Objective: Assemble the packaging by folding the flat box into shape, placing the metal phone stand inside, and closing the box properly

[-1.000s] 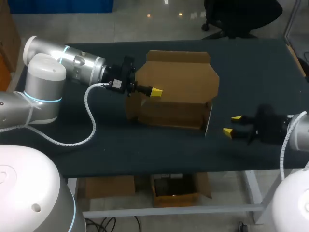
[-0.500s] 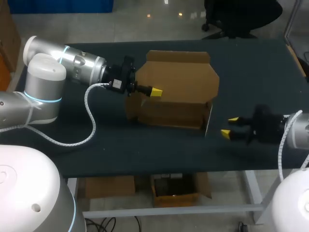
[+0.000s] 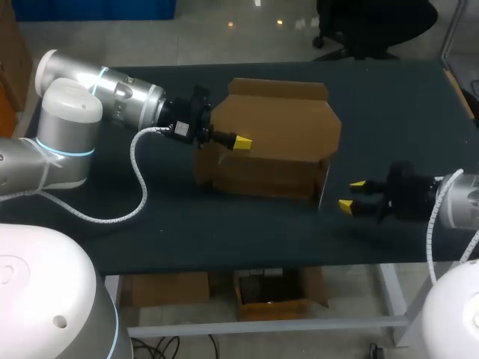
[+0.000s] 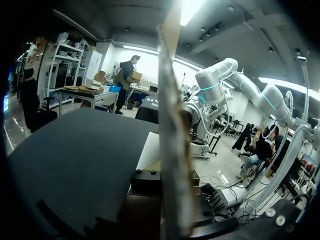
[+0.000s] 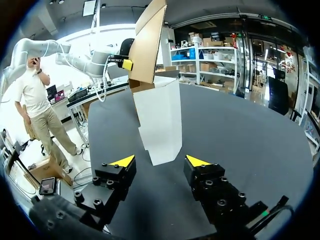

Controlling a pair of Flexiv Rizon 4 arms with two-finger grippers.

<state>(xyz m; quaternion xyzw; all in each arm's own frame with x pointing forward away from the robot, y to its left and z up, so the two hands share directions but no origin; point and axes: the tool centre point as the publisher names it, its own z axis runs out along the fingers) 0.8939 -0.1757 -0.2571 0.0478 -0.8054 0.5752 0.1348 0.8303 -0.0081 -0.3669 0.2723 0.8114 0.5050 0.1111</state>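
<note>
Yellow tips of the right gripper (image 3: 348, 194) sit wide apart, nothing btwn them, low over the dark table (image 3: 224, 232) near its front edge. Just ahead of it, not touching, is the white flap (image 5: 160, 120) that sticks out at the right end of the cardboard box (image 3: 277, 161). The box stands mid-table, half made: walls up, big lid panel up at the back, top open. The left gripper (image 3: 241, 142) is at the box's left end, up high. One yellow tip shows on the front face, the other is hidden behind the board. In the left wrist view the board's edge runs right btwn its fingers, so it looks clamped on the box wall. Metal stand: can't see it anywhere.

Step now, I think: fold that end flap in so the box gets its shape. To do it well:
- L arm should hold the wall tight & not wiggle, or the box will slide.
- R arm should come in slow, level w/ the flap's middle, and push flat-on toward the box, not poke a corner.
- Thin board bends easy, so go gentle.
- Leave the lid up for the stand.
</note>
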